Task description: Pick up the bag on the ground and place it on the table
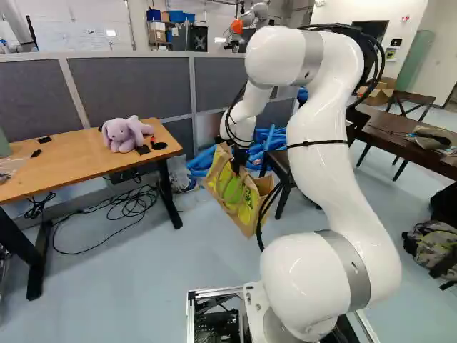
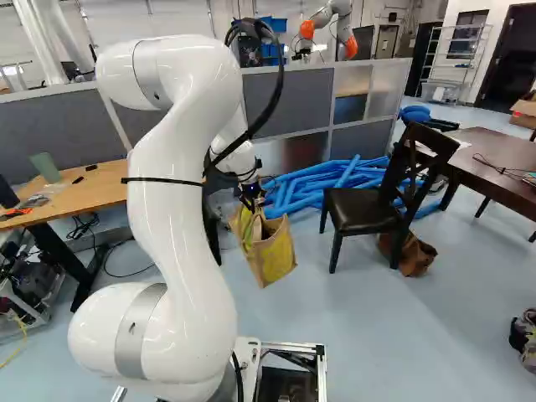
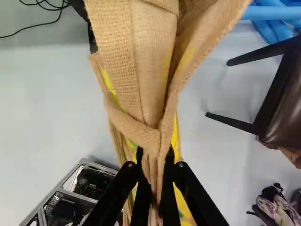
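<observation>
Left base view has the big stuff, so starting there: my white arm point(image 1: 318, 128) is out ahead of the base, with a light-wood table point(image 1: 68, 157) on one side and a dark brown wooden table point(image 1: 375, 121) on the other. No idea from these pics which one counts as "the table", tbh. The dark wooden chair with a black seat point(image 2: 360, 215) stands just beside where I'm working. Now the tan burlap bag with yellow print point(image 3: 150, 70): it's hanging clear of the floor, a bit tilted, over neither table. My black gripper point(image 3: 154, 162) is clamped on its handles, squeezed from both sides. So I'd call the pick-up half done. Left: carry, lower, let go. If it's the light-wood one, the purple plush bunny point(image 1: 123, 133) takes up some landing room.
</observation>
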Robot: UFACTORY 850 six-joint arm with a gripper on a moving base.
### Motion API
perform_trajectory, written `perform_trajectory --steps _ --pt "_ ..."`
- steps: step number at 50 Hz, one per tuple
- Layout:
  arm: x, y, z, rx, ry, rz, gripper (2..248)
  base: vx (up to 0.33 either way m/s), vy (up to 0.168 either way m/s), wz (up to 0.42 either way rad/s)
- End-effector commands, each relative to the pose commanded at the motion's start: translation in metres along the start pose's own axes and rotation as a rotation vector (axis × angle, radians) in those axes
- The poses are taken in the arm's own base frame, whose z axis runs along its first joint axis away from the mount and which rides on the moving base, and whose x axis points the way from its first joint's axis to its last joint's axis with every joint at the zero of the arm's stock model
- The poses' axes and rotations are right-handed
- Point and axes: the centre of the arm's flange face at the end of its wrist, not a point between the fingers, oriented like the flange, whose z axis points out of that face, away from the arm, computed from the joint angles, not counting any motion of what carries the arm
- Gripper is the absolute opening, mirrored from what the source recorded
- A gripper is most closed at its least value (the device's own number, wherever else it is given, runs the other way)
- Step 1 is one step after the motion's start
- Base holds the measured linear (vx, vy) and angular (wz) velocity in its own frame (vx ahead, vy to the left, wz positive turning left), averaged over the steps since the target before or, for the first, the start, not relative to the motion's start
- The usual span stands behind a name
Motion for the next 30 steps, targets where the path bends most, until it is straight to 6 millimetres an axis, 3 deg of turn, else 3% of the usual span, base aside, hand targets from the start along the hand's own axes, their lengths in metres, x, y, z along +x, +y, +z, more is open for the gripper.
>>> perform_trajectory --steps 30 --pt "-0.007 0.0 -0.045 -0.009 -0.039 -0.048 22 0.0 0.0 0.0"
